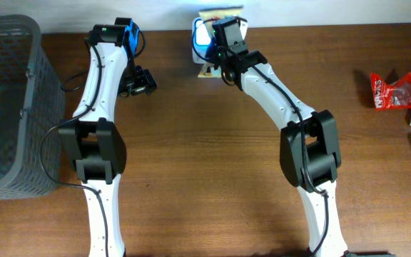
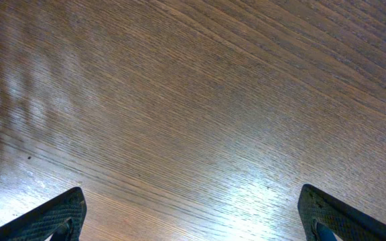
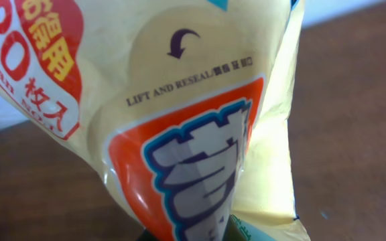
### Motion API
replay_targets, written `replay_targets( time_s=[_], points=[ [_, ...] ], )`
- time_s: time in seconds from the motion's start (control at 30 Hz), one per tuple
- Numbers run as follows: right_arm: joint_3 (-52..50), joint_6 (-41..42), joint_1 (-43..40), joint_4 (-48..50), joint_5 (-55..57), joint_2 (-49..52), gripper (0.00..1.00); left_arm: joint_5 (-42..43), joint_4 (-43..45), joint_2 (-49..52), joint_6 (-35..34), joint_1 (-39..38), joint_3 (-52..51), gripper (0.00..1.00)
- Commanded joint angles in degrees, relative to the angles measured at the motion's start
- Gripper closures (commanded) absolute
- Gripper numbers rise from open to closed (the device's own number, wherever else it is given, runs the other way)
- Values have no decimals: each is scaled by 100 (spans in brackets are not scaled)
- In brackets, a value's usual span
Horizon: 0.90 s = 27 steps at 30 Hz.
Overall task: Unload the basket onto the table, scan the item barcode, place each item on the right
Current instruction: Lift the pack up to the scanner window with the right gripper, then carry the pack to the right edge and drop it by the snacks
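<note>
right gripper [image 1: 218,44] is clamping the pack [image 3: 179,134], seemingly light, soft, slippery film; gripping its seam looks safest. left gripper [image 1: 140,82] is hanging apart.

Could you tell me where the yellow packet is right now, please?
Overhead, the yellow packet is at the table's far edge, near centre, pinched in the right gripper.

Grained brown wood table [image 2: 200,100], slight sheen, glossy yellow plastic packet [image 3: 200,87], grey plastic mesh basket [image 1: 47,107]
</note>
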Motion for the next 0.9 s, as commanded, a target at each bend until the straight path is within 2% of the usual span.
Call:
replay_targets(
  time_s=[0.0,0.2,0.4,0.6,0.87],
  points=[
    [127,-756,153,273,-103,-155,96,22,2,-103,-72,15,-4,1],
    [129,-807,197,-190,680,-122,96,22,2,-103,-72,15,-4,1],
    [129,-800,-188,-485,953,-949,96,20,2,-103,-72,15,-4,1],
    [129,-540,-1740,-1615,953,-1882,96,22,2,-103,-72,15,-4,1],
    [122,-501,-4199,-3563,951,-1729,96,22,2,-103,-72,15,-4,1]
  ],
)
